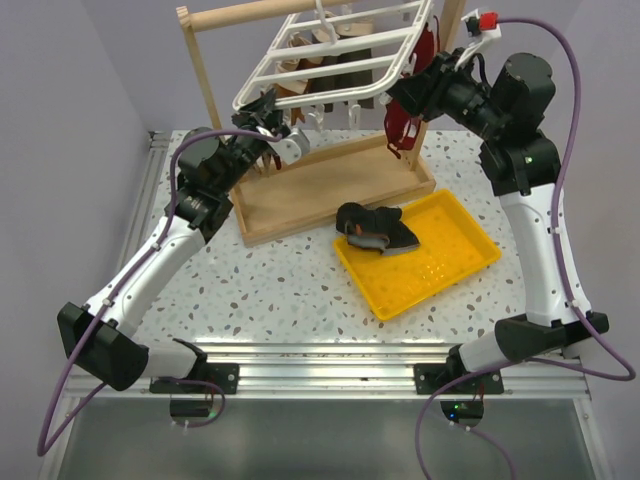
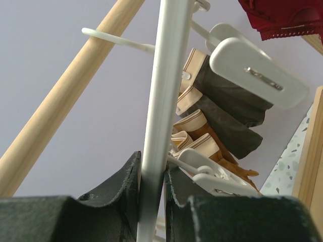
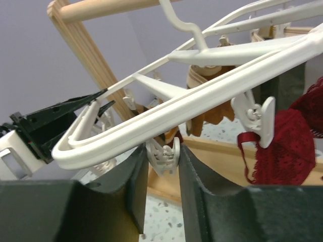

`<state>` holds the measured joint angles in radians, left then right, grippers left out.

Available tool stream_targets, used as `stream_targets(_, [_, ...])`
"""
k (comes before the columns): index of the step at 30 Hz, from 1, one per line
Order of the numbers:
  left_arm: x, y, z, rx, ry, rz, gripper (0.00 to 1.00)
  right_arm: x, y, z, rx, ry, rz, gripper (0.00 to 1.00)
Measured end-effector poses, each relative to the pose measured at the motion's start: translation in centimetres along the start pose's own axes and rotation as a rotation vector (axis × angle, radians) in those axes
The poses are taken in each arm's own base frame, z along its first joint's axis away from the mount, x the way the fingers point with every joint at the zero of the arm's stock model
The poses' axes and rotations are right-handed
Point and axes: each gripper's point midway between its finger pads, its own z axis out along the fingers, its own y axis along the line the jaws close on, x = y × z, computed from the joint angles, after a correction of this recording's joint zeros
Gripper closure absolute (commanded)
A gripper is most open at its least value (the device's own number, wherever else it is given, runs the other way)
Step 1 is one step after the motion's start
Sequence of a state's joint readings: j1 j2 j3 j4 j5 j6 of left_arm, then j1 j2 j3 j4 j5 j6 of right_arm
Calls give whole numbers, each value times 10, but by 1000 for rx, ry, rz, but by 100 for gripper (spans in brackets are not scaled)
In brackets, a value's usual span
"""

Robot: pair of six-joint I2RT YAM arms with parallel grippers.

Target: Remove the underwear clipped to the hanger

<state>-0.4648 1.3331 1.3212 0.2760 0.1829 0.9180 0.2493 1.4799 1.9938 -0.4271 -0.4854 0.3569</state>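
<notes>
The white hanger (image 1: 330, 50) hangs tilted from the wooden stand. My left gripper (image 1: 272, 122) is shut on the hanger's left rim bar (image 2: 154, 126); the bar runs between its jaws (image 2: 152, 176). Dark grey underwear (image 2: 229, 103) and brown underwear (image 2: 214, 146) with beige waistbands stay clipped under the slats. My right gripper (image 1: 410, 88) is at the hanger's right side, and its jaws (image 3: 162, 152) are opening on both sides of a small white clip (image 3: 165, 156) under the rim. Black underwear (image 1: 375, 228) lies in the yellow tray (image 1: 455, 262).
The wooden stand (image 1: 330, 190) has a flat base and upright posts around the hanger. A red bra (image 1: 400, 125) hangs at the hanger's right end, also in the right wrist view (image 3: 287, 143). A large white clip (image 2: 257, 73) dangles near the left gripper.
</notes>
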Motion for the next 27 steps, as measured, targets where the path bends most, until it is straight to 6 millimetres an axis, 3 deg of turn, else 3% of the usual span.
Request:
stream_targets(2, [0, 0, 0, 1, 1, -1, 91, -1, -2, 0, 8, -4, 1, 40])
stream_targets(8, [1, 0, 0, 0, 2, -6, 90, 2, -14, -4, 54, 1, -37, 12])
stream_targets(11, [0, 0, -1, 0, 0, -7, 90, 11, -17, -13, 76, 33, -85, 4])
stream_targets(19, [-2, 2, -2, -3, -5, -8, 89, 38, -14, -68, 93, 138, -326, 1])
stream_targets(22, [-2, 2, -2, -4, -6, -8, 88, 82, -22, -88, 53, 242, -463, 1])
stream_targets(27, [-3, 2, -2, -3, -8, -8, 88, 205, -49, -113, -120, 529, -616, 1])
